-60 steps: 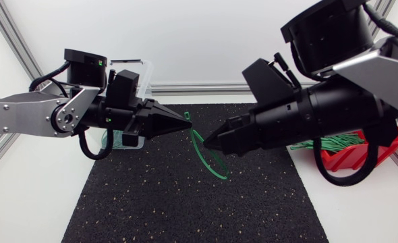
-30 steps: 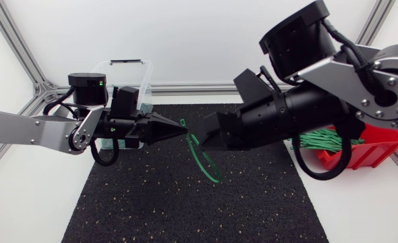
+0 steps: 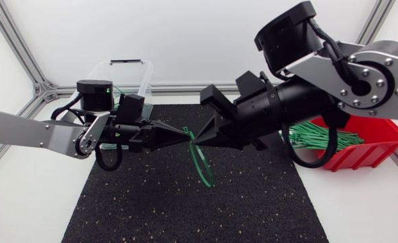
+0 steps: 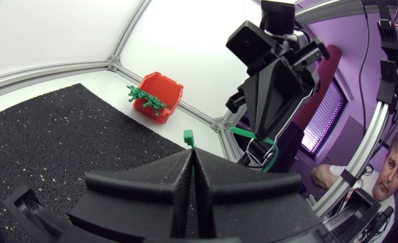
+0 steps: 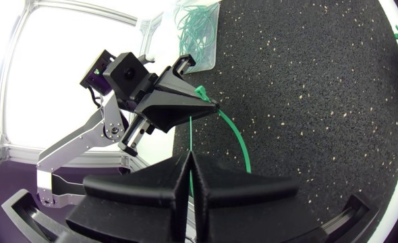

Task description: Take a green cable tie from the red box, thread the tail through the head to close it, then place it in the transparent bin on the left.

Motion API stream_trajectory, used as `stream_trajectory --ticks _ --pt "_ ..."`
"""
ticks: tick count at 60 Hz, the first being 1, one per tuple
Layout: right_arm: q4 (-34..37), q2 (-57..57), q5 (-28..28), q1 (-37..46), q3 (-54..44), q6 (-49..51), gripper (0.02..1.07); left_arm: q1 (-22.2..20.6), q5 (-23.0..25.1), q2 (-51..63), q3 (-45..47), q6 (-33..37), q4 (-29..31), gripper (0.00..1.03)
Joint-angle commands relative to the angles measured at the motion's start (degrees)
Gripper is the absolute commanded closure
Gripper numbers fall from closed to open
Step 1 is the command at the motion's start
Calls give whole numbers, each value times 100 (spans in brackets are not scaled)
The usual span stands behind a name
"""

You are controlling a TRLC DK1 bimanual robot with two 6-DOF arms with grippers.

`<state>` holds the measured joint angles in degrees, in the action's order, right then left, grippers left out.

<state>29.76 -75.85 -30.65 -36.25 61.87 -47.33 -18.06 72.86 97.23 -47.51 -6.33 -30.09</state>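
- Left gripper [image 3: 183, 137]: jaws pinch the tie [image 3: 203, 164] near its head.
- Right gripper [image 3: 197, 138]: jaws pinch the tie's tail.
- Tie hangs looped above the mat [image 3: 152, 209], between both tips.
- Box [image 3: 371, 150] holds more ties.

Left claw [image 3: 186, 134] and right claw [image 3: 193, 139] nose to nose over black mat [image 3: 152, 209], mid-bench [image 3: 23, 202]. Both pinched tight on green cable tie [image 3: 204, 165], loop hanging below tips. Red box [image 3: 381, 145] behind right arm, spare green ties [image 3: 320, 138] heaped inside. Transparent bin [image 3: 128, 71] behind left arm, far left of bench.
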Motion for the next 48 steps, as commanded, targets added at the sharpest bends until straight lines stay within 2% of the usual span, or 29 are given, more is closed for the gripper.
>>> stream_trajectory --ticks 1,12,48 --pt "92 -105 -116 21 203 -470 102 -39 79 77 128 -237 -147 100" --pt "188 -140 -248 -49 317 -1085 102 -30 79 -38 154 -396 -199 100" --pt "1076 -377 -670 65 1143 -1955 102 -101 18 -345 198 -835 -410 100"
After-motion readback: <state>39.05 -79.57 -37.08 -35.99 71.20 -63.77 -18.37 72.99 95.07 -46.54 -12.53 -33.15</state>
